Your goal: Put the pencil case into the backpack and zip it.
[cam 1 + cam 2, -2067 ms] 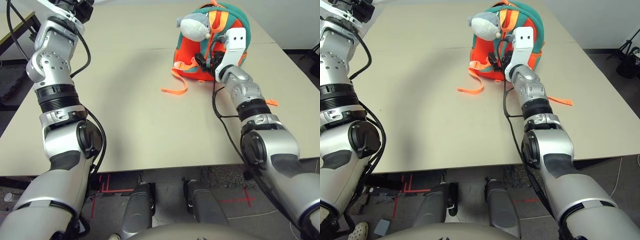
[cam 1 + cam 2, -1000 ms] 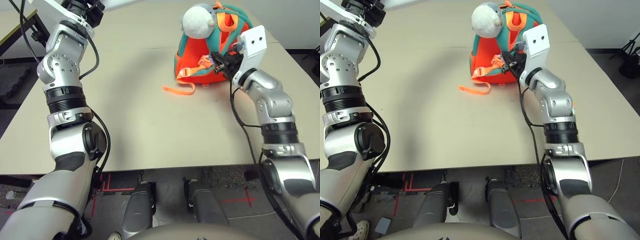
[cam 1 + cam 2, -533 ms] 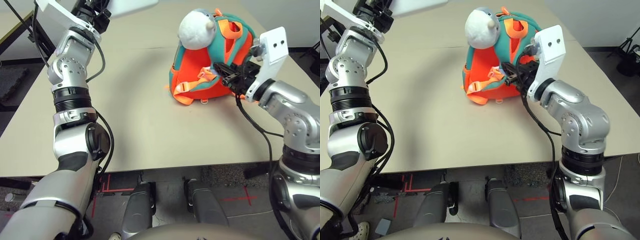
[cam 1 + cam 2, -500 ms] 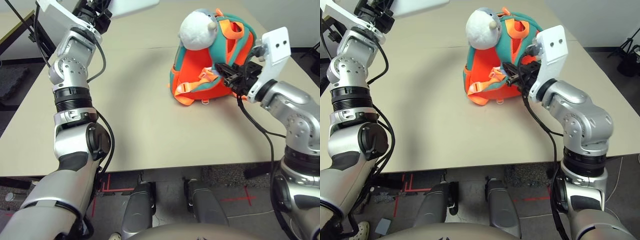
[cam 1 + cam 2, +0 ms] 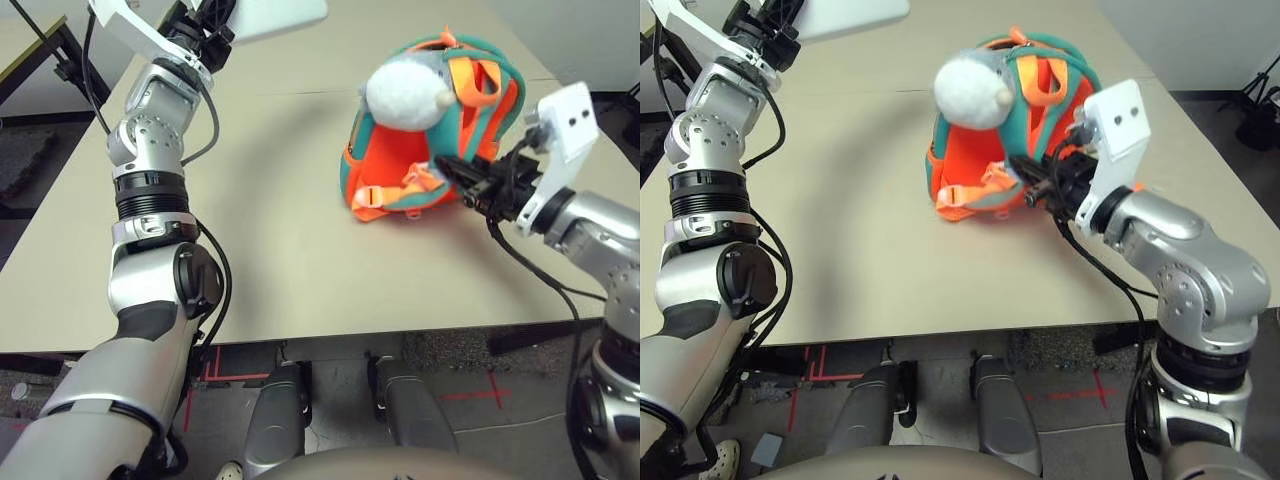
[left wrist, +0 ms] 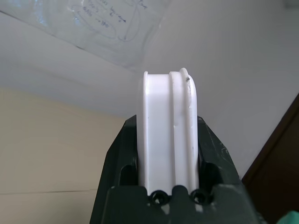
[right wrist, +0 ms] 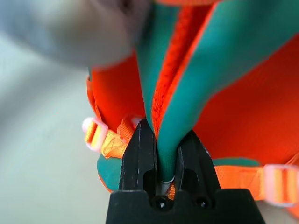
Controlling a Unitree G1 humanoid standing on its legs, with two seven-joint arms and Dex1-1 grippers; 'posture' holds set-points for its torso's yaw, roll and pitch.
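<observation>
The orange backpack (image 5: 390, 170) with teal trim stands tilted at the table's middle right, its grey-white plush animal (image 5: 405, 92) on top. My right gripper (image 5: 462, 183) is shut on the backpack's teal edge (image 7: 175, 135) at its right side, the two black fingers (image 7: 138, 154) pinching the fabric. High at the far left, my left gripper (image 5: 212, 22) is shut on the flat white pencil case (image 5: 275, 16), held in the air above the table. In the left wrist view the pencil case (image 6: 168, 135) stands edge-on between the black fingers (image 6: 122, 154).
The beige table (image 5: 260, 240) has bare room to the left of and in front of the backpack. Orange straps (image 5: 385, 195) with buckles hang at the backpack's front. A dark stand (image 5: 35, 60) is beyond the table's right edge.
My right gripper has pulled the backpack toward me and to the right, tilting it further. My left arm has carried the pencil case a little to the right, staying high.
</observation>
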